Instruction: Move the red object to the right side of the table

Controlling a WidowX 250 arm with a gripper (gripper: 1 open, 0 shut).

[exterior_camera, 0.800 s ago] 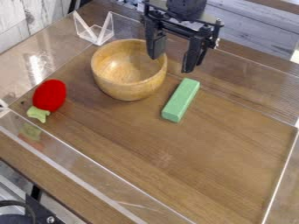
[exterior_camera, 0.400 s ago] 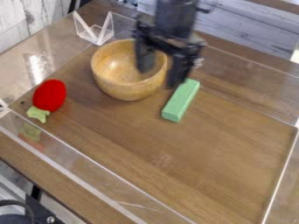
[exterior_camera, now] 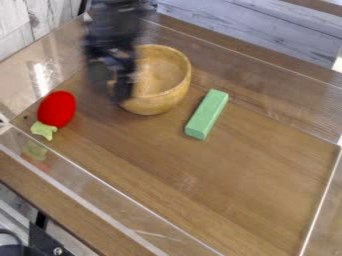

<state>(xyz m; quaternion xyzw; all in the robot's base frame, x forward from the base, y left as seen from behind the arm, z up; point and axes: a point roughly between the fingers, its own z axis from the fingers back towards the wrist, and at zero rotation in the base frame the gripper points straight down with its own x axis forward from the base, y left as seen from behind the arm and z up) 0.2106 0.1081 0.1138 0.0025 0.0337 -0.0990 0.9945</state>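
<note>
Camera view: wooden bowl (exterior_camera: 158, 78) sitting open, its inside partly hidden.
Red object (exterior_camera: 56, 108) lying on the bench (exterior_camera: 201, 190), green stub (exterior_camera: 44, 131) showing; blurred end effector (exterior_camera: 112, 75) hanging spread.

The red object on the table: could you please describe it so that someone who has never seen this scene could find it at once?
Start at the round wooden bowl near the back of the table, then look toward the left wall. There lies the red object, alone by the clear edge. It is small, egg-shaped and bright red with a pale green stub, unlike the flat green block right of the bowl.
</note>
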